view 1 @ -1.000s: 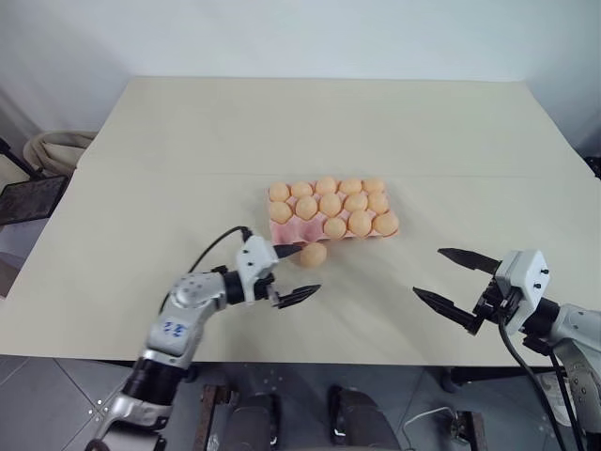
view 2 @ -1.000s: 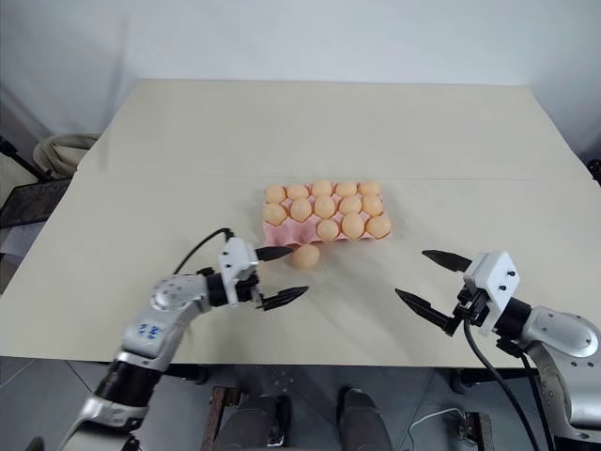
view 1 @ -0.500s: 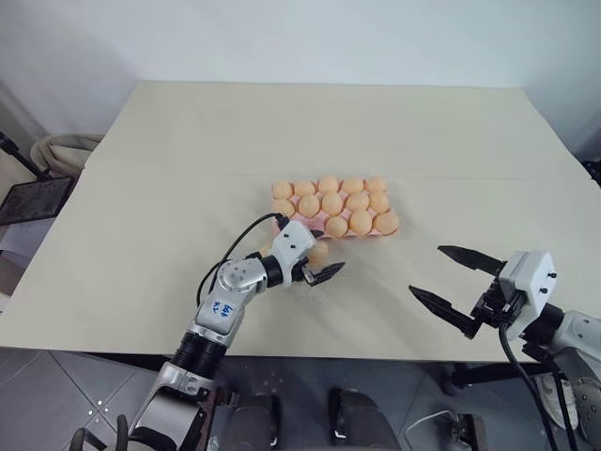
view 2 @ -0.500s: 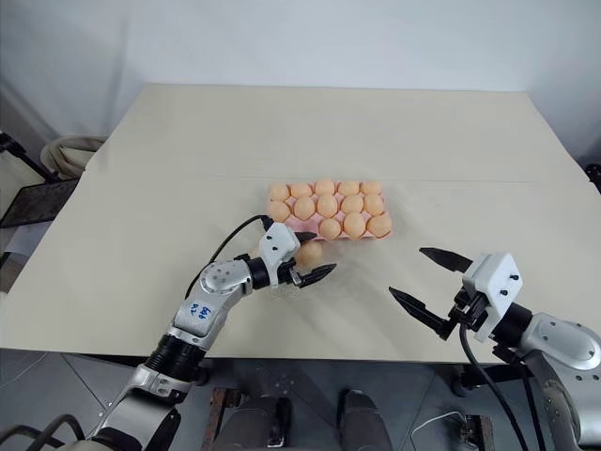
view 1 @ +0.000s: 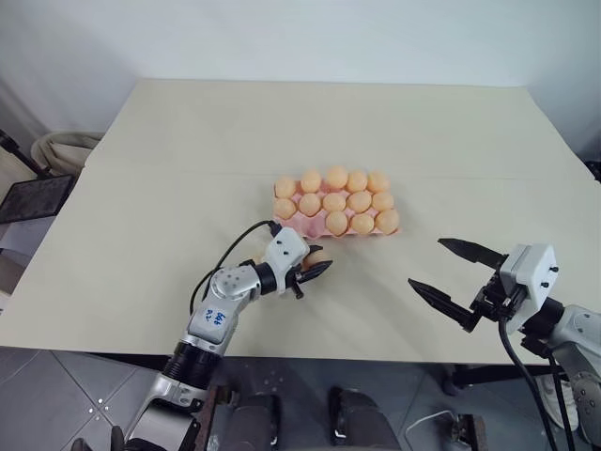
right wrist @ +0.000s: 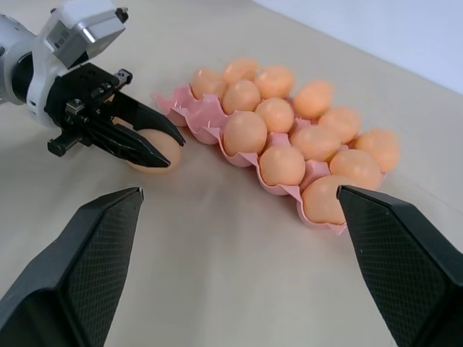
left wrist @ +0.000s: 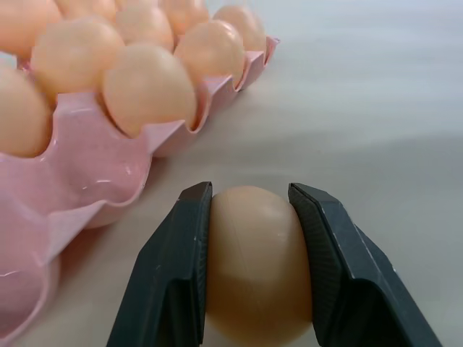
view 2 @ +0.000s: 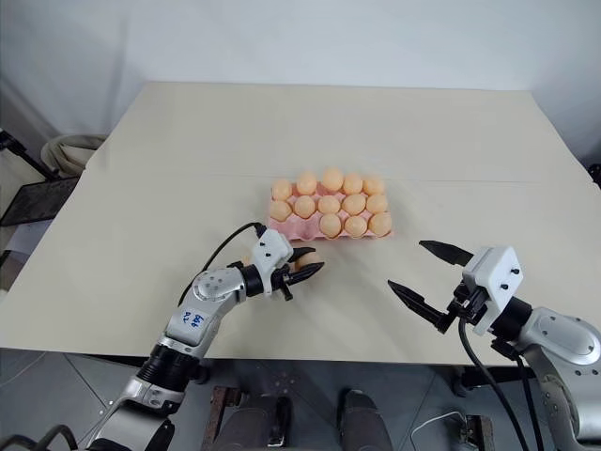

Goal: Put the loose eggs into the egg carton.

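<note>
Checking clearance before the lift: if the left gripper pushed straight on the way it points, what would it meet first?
Probably nothing: beyond the left gripper, shut on the loose egg, lies bare table; the egg carton sits just aside.

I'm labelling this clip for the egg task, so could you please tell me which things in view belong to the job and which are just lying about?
Part of the job:
- loose egg, clamped in the left gripper
- egg carton, two empty cups at its near left corner
- eggs already in the carton
- right gripper, open, waiting

Just lying about:
- table
- beige item past the table's left edge
</note>
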Available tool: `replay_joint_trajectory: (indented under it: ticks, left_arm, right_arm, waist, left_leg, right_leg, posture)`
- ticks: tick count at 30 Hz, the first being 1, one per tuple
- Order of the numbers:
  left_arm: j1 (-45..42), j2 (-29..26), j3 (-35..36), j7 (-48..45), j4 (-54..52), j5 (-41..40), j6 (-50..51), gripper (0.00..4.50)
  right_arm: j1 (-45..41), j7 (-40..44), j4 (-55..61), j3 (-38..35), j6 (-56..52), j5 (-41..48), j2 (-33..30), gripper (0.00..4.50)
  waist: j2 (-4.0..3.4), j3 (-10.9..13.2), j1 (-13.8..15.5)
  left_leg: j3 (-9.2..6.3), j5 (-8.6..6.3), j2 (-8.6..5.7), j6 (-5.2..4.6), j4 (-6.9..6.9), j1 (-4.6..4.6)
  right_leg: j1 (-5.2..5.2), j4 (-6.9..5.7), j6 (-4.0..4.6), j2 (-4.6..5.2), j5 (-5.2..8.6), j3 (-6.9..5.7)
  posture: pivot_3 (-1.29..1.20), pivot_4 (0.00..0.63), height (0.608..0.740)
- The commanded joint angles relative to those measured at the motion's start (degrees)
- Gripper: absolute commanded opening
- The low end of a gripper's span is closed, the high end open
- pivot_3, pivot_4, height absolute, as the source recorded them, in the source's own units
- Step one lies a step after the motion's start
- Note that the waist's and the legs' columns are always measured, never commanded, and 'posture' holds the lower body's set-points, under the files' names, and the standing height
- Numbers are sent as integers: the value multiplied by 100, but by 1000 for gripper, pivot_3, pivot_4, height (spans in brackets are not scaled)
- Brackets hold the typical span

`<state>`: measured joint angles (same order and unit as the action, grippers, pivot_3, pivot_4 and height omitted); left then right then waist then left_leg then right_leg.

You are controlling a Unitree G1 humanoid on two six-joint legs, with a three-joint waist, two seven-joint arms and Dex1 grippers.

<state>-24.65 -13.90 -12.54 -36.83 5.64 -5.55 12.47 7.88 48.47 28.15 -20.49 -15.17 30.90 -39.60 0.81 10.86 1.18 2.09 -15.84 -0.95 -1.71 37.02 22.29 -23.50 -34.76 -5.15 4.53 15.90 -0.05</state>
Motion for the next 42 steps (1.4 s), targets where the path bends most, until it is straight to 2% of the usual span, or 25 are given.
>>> replay_joint_trajectory:
  ticks: [1,14,19,23,34,35,39,42]
  left_arm:
    - [17,-127,80,-159,-214,-99,60,1394]
    - [-26,-57,-12,-280,-177,-92,218,1317]
    - [-182,153,448,-322,-342,-643,240,1316]
    - [-465,166,648,-358,-236,-773,20,1316]
    - [-1727,318,699,-270,1947,-343,-1058,1316]
    - [-1771,329,722,-339,2062,-379,-1096,2040]
    - [-1801,302,772,-508,2133,-435,-1294,3306]
    - [-1542,76,853,-758,1564,-575,-1306,4278]
  right_arm:
    - [-31,-4,73,-13,79,59,21,4500]
    - [-139,5,-31,114,173,38,58,4500]
    - [-152,-1,-56,151,191,45,67,4500]
    - [-157,-8,-72,175,202,36,72,4500]
    - [-195,-81,-76,236,281,-46,158,4500]
    - [-163,-77,-67,213,298,-45,169,4500]
    - [-87,-75,-56,194,353,-67,216,4500]
    - [-93,-72,-87,242,395,-73,259,4500]
  waist:
    - [0,0,3]
    - [0,0,12]
    - [0,0,14]
    - [0,0,16]
    - [0,0,22]
    - [0,0,19]
    - [1,0,17]
    - [0,0,-1]
  left_leg:
    - [0,0,0,0,-1,1]
    - [0,-7,0,-5,-2,4]
    - [-1,-8,0,-7,-1,12]
    - [-1,-8,0,-8,-2,14]
    - [1,-5,-1,-17,1,18]
    - [1,-5,-1,-19,1,19]
    - [1,-4,0,-24,-1,21]
    - [1,-11,0,-16,-1,22]
  right_leg:
    - [0,2,0,0,0,0]
    - [1,17,0,1,0,0]
    - [-3,22,-1,1,-1,-1]
    - [-6,22,-2,1,-1,-3]
    - [-6,23,-9,-1,-5,-10]
    - [-7,24,-9,-1,-5,-10]
    - [-12,24,-10,-3,-5,-13]
    - [-13,24,-10,-2,-5,-12]
  posture:
    - [0,150,740]
    - [0,150,740]
    - [0,150,740]
    - [0,150,740]
    - [0,150,740]
    - [0,150,740]
    - [0,150,740]
    - [0,150,740]
